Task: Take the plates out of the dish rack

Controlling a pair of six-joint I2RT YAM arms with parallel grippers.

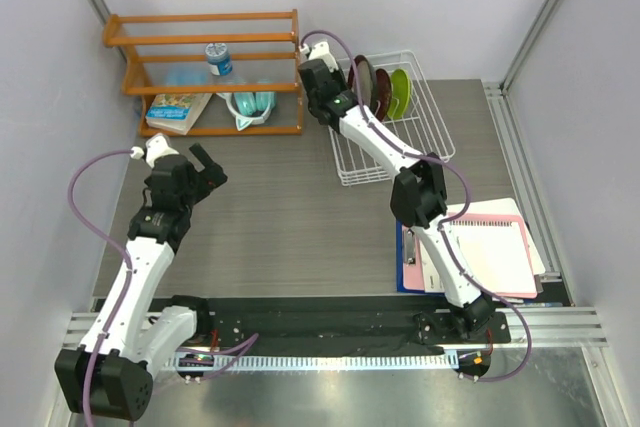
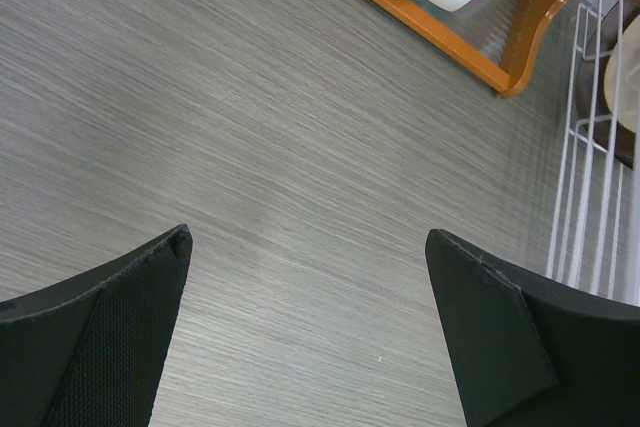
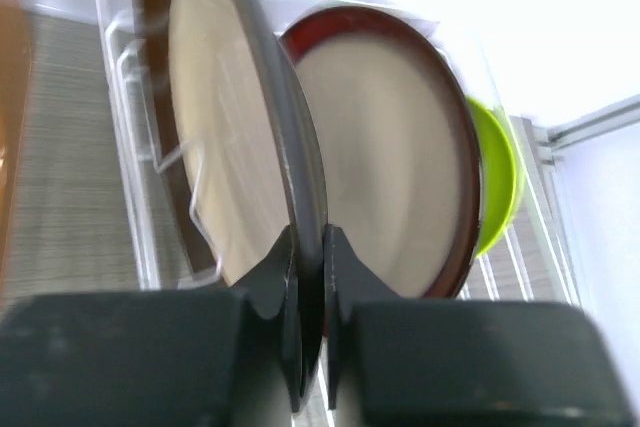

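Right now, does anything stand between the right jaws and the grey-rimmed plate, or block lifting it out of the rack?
Nothing between them: the right gripper has its jaws shut on the grey-rimmed plate at its rim. Upward looks clear. The maroon-rimmed plate stands close behind it, and the dish rack wires flank its lower part.

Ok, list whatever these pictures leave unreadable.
- Right wrist view: lime green round plate mostly hidden behind the maroon-rimmed cream plate.
- Left wrist view: white wire dish rack cut off at the right edge.
- Top view: book cover print on the orange wooden shelf, too small.
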